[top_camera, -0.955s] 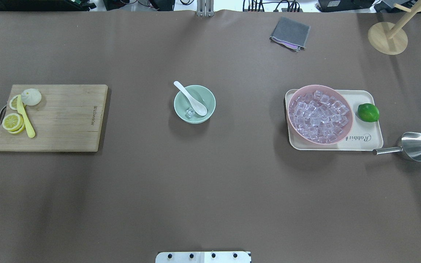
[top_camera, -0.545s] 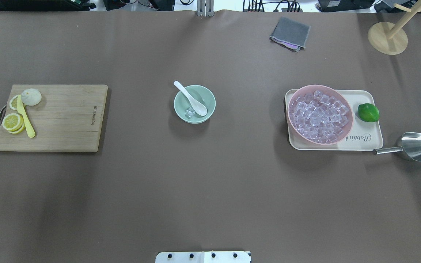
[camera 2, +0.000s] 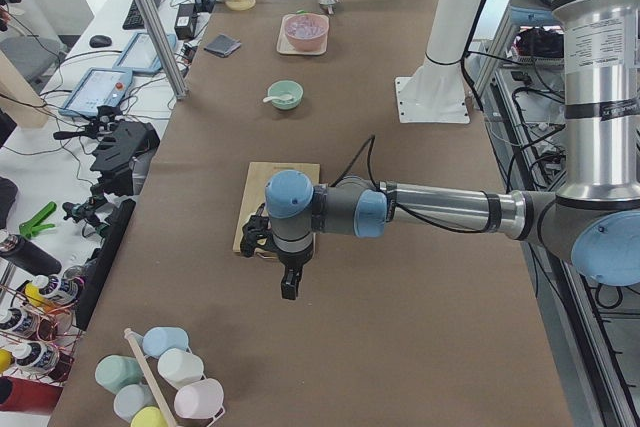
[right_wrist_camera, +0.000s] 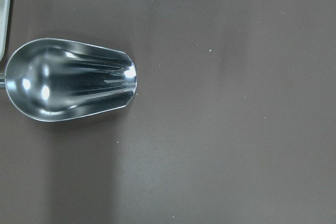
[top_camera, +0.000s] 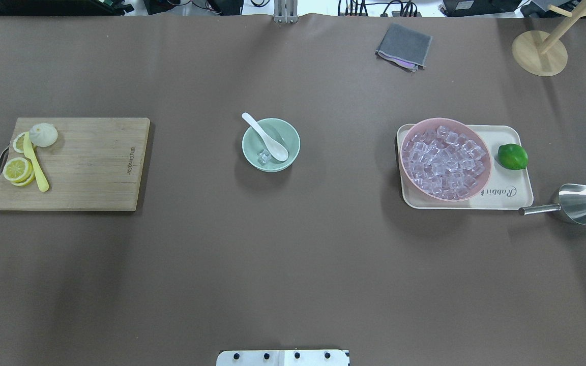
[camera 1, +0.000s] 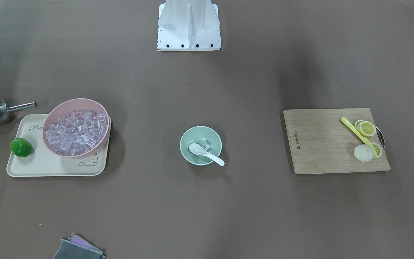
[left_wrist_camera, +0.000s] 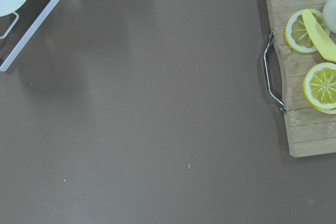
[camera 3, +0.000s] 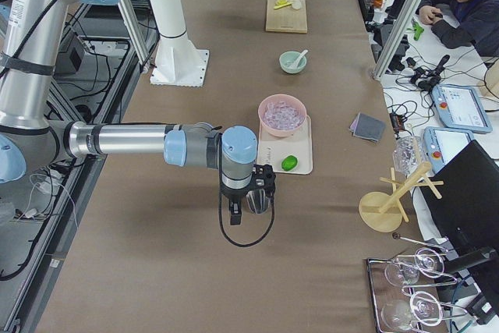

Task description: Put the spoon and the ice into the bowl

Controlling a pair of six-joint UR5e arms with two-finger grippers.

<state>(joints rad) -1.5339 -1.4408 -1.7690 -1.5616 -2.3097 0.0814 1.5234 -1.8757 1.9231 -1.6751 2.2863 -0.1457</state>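
The mint-green bowl [top_camera: 287, 128] stands at the table's middle, also in the front-facing view [camera 1: 192, 135]. The white spoon [top_camera: 267, 138] lies in it, scoop inside and handle over the far-left rim [camera 1: 207, 154]. One clear ice cube [top_camera: 264, 156] lies in the bowl beside the scoop [camera 1: 206, 145]. Neither gripper is over the table's middle. The left gripper [camera 2: 288, 287] hangs beyond the cutting board's end. The right gripper [camera 3: 236, 216] hangs by the steel scoop. They show only in the side views, so I cannot tell whether they are open or shut.
A pink bowl [top_camera: 445, 121] heaped with ice cubes and a lime [top_camera: 513, 156] sit on a cream tray [top_camera: 506, 195] at the right. A steel scoop [top_camera: 578, 203] lies beside it. A cutting board [top_camera: 89, 168] with lemon slices and a yellow utensil [top_camera: 36, 165] lies at the left. A grey cloth [top_camera: 404, 46] lies far back.
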